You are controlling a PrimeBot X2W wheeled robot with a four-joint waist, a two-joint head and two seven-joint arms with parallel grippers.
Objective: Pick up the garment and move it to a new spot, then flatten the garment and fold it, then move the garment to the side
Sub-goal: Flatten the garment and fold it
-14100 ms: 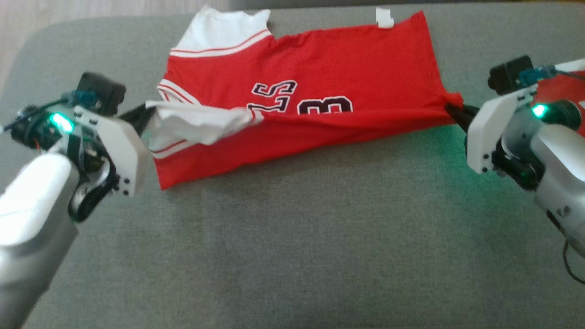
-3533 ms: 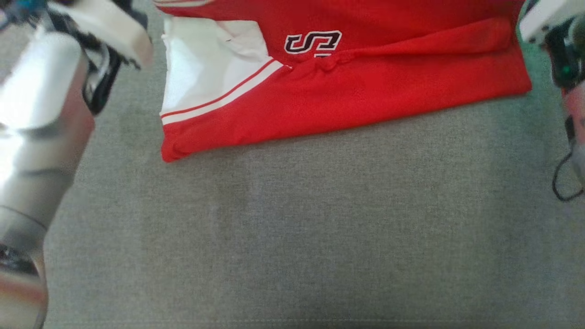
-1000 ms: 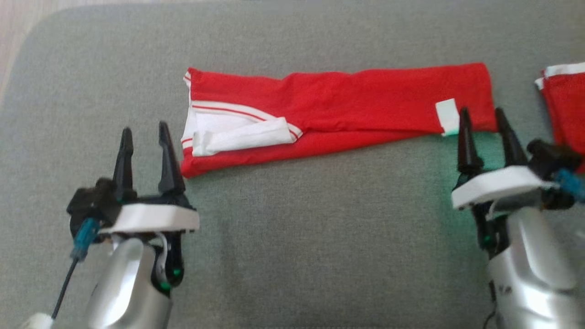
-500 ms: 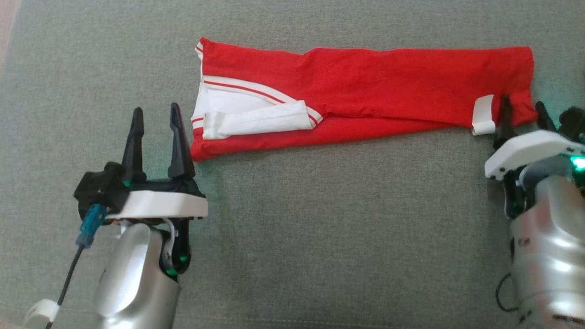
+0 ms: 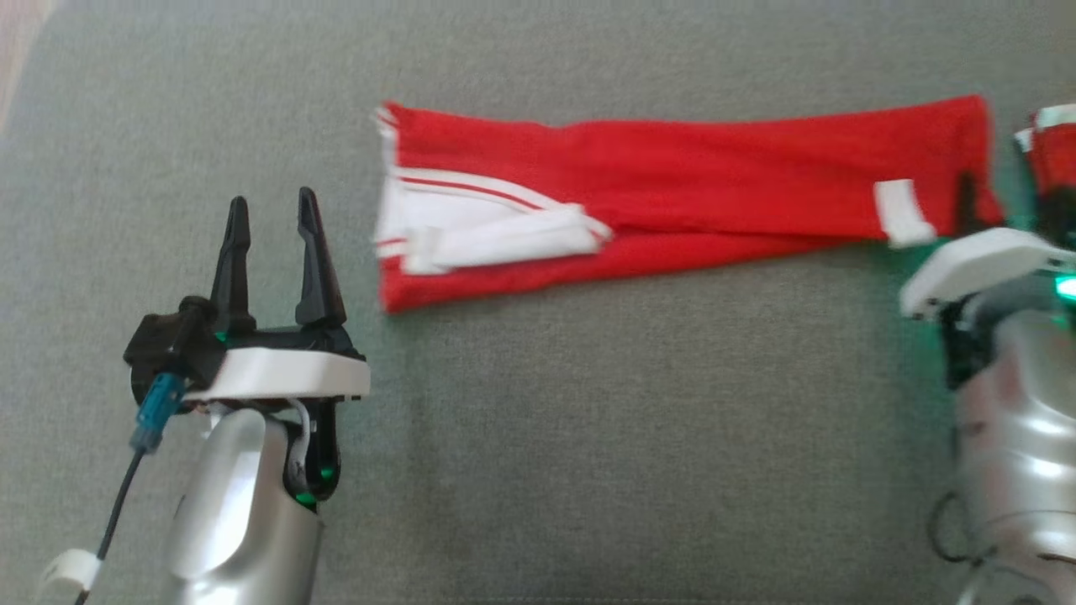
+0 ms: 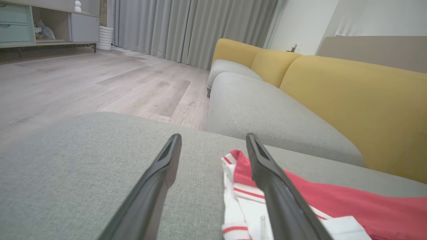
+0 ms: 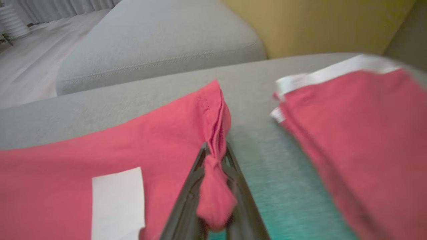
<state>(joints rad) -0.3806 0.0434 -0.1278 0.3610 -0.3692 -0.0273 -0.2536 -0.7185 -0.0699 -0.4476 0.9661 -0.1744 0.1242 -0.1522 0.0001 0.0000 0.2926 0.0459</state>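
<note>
A red knit garment with white striped trim (image 5: 714, 176), folded into a long narrow band, lies flat across a grey upholstered cushion (image 5: 588, 437). At the garment's right end, the right gripper (image 7: 215, 148) has its fingers (image 7: 185, 200) closed, pinching the red corner just past a white label (image 5: 901, 212). The left gripper (image 5: 269, 206) sits just off the garment's left end, fingers spread apart and empty. A second folded red cloth (image 5: 1055, 151) lies just beyond the garment's right end.

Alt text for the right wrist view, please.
The right gripper is shut on a bunched corner of the folded red garment, which lies on a grey cushion with a white label showing. A second red cloth with white trim lies apart at the view's right.
</note>
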